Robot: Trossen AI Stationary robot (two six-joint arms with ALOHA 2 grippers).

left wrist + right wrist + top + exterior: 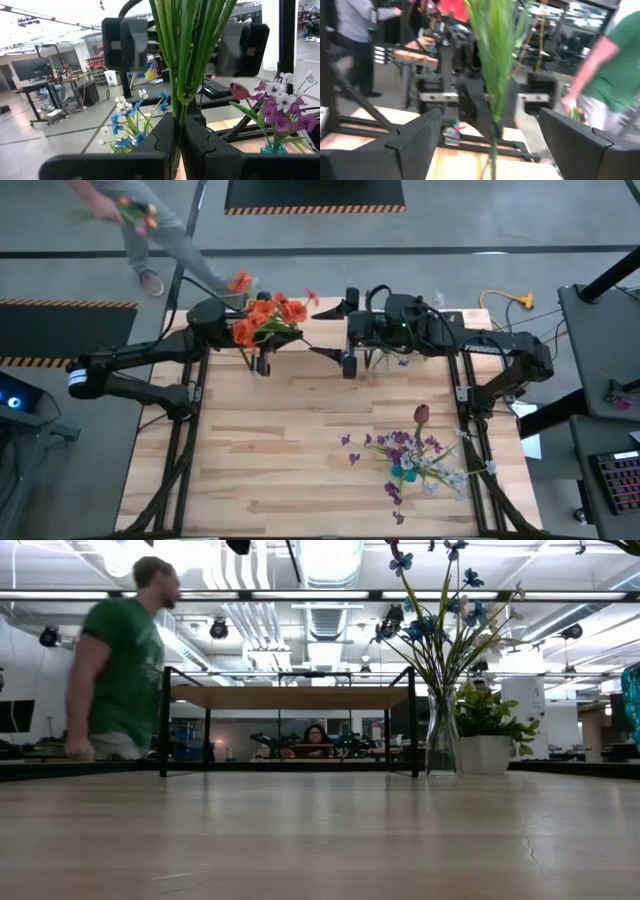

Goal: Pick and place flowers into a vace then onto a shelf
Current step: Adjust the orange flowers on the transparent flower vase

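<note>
We judge the task midway. Upper left of centre in the high view, the left gripper (pixel 262 363) is clamped on the green stems of the orange flowers (pixel 268 314), not yet in a vase. Right of it, the right gripper (pixel 338 338) gapes wide, empty. Purple flowers (pixel 410 460) sit lower right. The shelf (pixel 290 696) is bare.

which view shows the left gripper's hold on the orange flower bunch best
The left wrist view: the left gripper is shut on the green stems. The high view shows the orange flowers above it. The right wrist view shows the stems and a few red petals; the low view shows neither.
</note>
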